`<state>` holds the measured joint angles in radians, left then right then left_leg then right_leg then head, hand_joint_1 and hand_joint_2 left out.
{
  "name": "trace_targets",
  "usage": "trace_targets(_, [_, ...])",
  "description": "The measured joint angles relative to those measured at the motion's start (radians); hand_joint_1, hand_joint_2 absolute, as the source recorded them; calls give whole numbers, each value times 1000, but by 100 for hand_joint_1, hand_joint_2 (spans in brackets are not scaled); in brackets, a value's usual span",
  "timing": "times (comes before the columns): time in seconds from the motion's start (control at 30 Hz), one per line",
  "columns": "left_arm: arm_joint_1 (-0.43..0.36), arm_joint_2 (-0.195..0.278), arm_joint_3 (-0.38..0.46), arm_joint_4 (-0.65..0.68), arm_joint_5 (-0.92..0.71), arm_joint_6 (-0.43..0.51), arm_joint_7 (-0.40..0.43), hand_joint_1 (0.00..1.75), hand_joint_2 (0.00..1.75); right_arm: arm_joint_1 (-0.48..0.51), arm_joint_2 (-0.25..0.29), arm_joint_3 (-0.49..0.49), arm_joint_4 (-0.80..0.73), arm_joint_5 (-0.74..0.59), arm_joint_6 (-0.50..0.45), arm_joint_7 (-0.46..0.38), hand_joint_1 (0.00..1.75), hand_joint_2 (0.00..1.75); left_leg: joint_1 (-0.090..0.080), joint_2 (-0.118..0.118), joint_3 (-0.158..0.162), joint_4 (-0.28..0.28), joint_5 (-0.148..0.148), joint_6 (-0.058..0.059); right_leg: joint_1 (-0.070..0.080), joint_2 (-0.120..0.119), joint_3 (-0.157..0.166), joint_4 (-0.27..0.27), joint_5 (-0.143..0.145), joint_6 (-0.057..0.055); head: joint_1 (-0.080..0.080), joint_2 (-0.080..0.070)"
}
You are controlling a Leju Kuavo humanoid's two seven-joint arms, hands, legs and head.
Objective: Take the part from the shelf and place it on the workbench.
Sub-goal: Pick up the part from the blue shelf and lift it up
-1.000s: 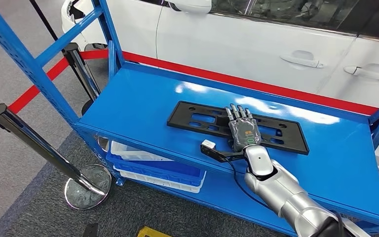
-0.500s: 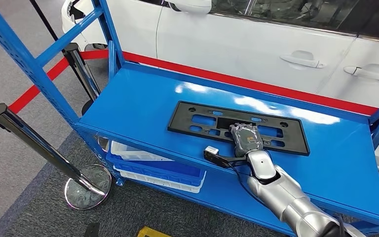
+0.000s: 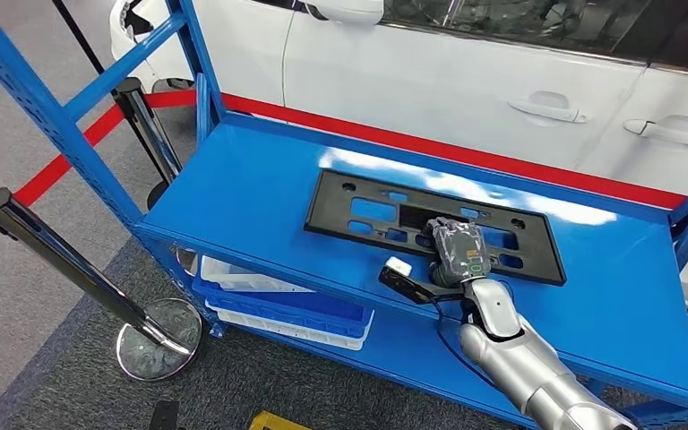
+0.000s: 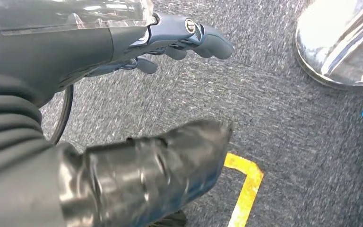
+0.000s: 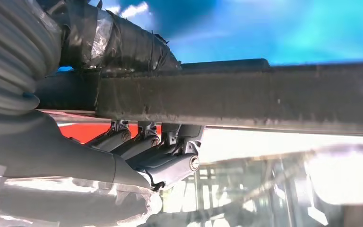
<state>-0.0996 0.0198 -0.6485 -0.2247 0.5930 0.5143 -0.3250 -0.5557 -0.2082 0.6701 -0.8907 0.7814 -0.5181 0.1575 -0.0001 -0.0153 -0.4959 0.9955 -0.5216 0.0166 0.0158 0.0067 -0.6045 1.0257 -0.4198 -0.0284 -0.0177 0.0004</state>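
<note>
We saw a white car behind the blue metal shelf. White and blue trays lay on its lower level. The flat black plastic part, with cut-out holes, was on the upper level, our right hand gripping its near edge. The left hand hung over grey carpet, fingers apart, holding nothing.

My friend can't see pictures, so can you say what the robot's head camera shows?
The robot's right hand grips the near edge of a flat black plastic part, tipping it up off a blue shelf. A white car stands behind the shelf, and a shiny barrier post stands at the left.
</note>
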Motion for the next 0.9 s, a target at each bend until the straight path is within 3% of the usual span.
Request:
trace_targets(0.23, [4,2,0,0,5,3,19,0,175,71,-24,-90,-290,-120,-61,-64,175,175,0,-1,-1,0,0,0,0,-1,-1,0,0,0,0,0])
trace_targets(0.5, [8,2,0,0,29,-12,33,0,175,147,-45,-200,-677,-426,-105,-184,175,175,0,-1,-1,0,0,0,0,-1,-3,0,0,0,0,0])
trace_targets(0.73, [9,4,0,3,39,-23,43,0,175,219,-52,-244,-960,-709,13,-370,175,175,-5,-1,-6,2,-1,3,-5,-1,-3,-1,0,3,0,0])
trace_targets(0.9, [9,5,0,3,37,-26,47,0,175,256,-51,-245,-1127,-860,127,-437,175,175,-9,-1,-10,6,-1,13,-9,-1,-4,-1,3,11,-1,0])
